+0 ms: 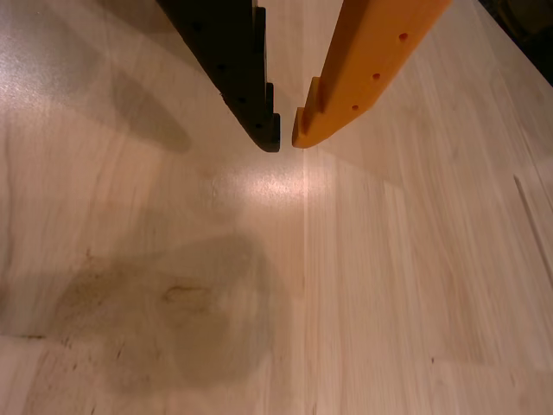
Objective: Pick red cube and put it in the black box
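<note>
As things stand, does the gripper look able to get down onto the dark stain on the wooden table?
Probably yes. The gripper, its black and orange fingertips almost touching, hangs over bare wooden table, and nothing lies between it and the dark stain in the wrist view.

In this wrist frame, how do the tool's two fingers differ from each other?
The tool has a black finger on the picture's left and an orange finger on the right. The black one's inner edge is stepped like stairs; the orange one's is stepped too, with small holes on its face. Both taper to tips that almost meet above the wooden table, with nothing between them.
</note>
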Action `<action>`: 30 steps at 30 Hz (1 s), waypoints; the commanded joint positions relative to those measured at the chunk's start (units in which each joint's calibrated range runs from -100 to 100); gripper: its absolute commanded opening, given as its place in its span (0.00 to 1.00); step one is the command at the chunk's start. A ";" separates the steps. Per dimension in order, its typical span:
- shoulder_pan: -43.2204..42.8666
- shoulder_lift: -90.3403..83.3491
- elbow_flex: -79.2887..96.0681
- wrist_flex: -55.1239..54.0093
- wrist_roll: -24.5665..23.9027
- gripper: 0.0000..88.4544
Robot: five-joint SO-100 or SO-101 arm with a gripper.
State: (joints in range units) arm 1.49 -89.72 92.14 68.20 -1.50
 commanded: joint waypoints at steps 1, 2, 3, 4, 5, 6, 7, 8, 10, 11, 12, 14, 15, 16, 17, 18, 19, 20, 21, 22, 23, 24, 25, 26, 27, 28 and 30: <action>-0.26 -1.67 0.07 0.76 0.10 0.01; -0.26 -2.09 0.16 1.01 0.10 0.01; -0.26 -2.42 0.25 1.09 0.10 0.01; -0.26 -2.76 0.25 1.17 0.10 0.01; -0.18 -3.01 0.34 1.50 0.34 0.01; -0.03 -3.26 0.34 1.67 0.59 0.01; -0.03 -3.51 0.34 1.75 0.59 0.01; -0.03 -3.59 0.34 1.75 0.59 0.01; -0.03 -3.59 0.34 1.75 0.59 0.01; 0.05 -3.51 0.34 1.75 0.59 0.01; 0.20 -3.43 0.34 1.83 0.59 0.01; 0.20 -3.34 0.34 1.83 0.52 0.01; 0.12 -3.51 0.34 1.83 0.52 0.01; -0.03 -3.51 0.34 1.83 0.59 0.01; -0.11 -3.51 0.34 1.83 0.59 0.01; -0.11 -3.51 0.34 1.83 0.59 0.01; -0.11 -3.51 0.34 1.83 0.59 0.01; -0.11 -3.51 0.34 1.83 0.59 0.01; -0.11 -3.51 0.34 1.83 0.59 0.01; -0.11 -3.51 0.34 1.83 0.59 0.01; -0.03 -3.51 0.34 1.83 0.59 0.01; 0.12 -3.51 0.34 1.83 0.46 0.01; 0.12 -3.51 0.34 1.83 0.46 0.01; -0.03 -3.51 0.34 1.83 0.52 0.01; -0.18 -3.51 0.34 1.83 0.59 0.01; -0.18 -3.51 0.34 1.83 0.59 0.01; -0.26 -3.51 0.34 1.83 0.59 0.01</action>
State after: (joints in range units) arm 1.41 -92.95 92.69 69.77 -1.04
